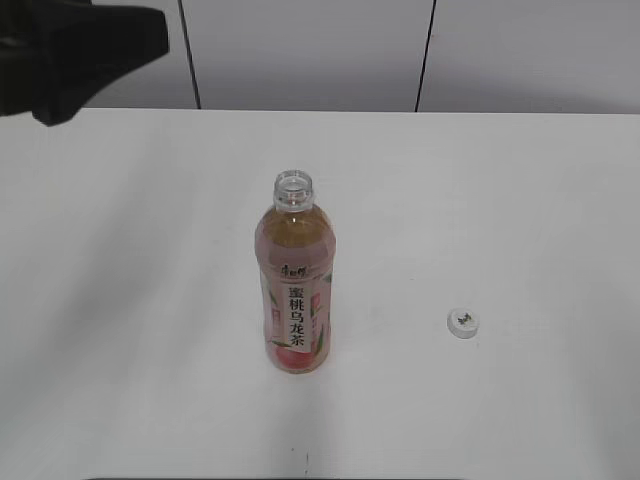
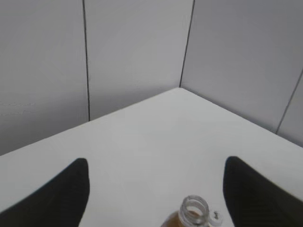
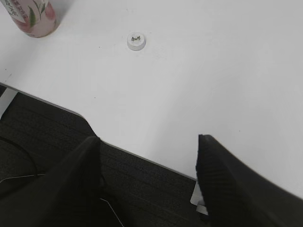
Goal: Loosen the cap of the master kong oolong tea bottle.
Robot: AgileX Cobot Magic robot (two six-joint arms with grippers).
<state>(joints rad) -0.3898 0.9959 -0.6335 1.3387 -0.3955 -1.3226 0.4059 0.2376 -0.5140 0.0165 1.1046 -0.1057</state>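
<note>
The master kong oolong tea bottle (image 1: pixel 295 285) stands upright in the middle of the white table, its neck open with no cap on it. The white cap (image 1: pixel 463 323) lies on the table to its right, apart from it. In the left wrist view the bottle's open neck (image 2: pixel 194 211) and the cap (image 2: pixel 216 217) show at the bottom edge. My left gripper (image 2: pixel 156 189) is open and empty, high above the table, left of the bottle. My right gripper (image 3: pixel 147 165) is open and empty over the table's front edge; the cap (image 3: pixel 136 40) and the bottle's base (image 3: pixel 32 18) lie beyond it.
The white table (image 1: pixel 520 200) ends at a grey panelled wall (image 1: pixel 310 50) at the back. A black arm part (image 1: pixel 70 55) shows at the top left of the exterior view. Dark floor (image 3: pixel 42 137) lies below the table's front edge.
</note>
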